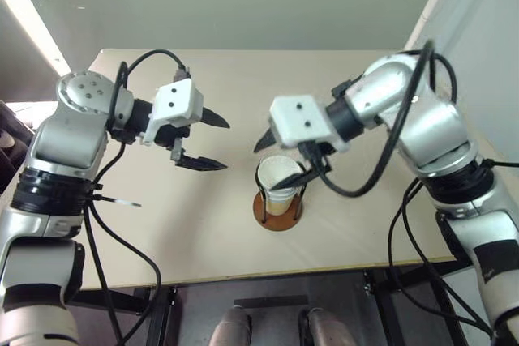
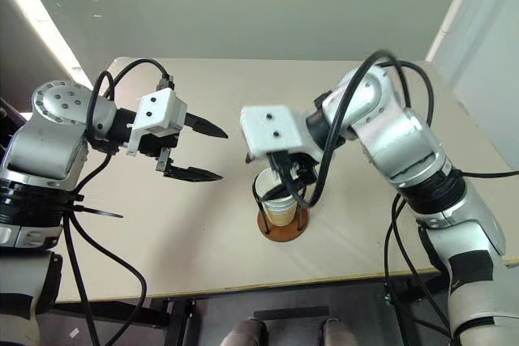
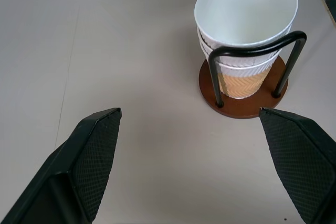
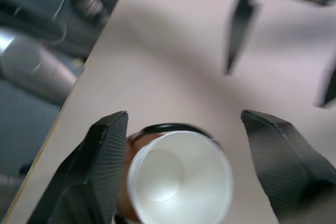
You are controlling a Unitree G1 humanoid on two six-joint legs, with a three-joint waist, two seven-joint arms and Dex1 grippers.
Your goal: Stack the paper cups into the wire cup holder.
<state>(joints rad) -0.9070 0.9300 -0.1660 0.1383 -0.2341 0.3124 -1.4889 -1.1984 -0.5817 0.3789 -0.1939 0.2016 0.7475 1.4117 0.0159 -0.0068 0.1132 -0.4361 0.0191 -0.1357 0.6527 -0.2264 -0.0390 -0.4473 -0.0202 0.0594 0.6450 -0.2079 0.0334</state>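
Centre frame: paper cups (image 1: pixel 278 177) nested in wire cup holder (image 1: pixel 277 210); right gripper (image 4: pixel 181 156) wide, empty, just above. Lift straight, avoid snagging rim. Left gripper (image 1: pixel 212 142) wide, empty.

no readable text anywhere, paper cups (image 3: pixel 244 51) just plain with a zigzag pattern, no brand, nothing printed on the wire cup holder (image 3: pixel 242 106), counter (image 3: pixel 105 51) blank too

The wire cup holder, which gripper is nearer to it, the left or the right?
The right. The right gripper hangs open just above the wire cup holder, with the stacked paper cups below its fingers. The left gripper is open, off to the holder's left over bare table.
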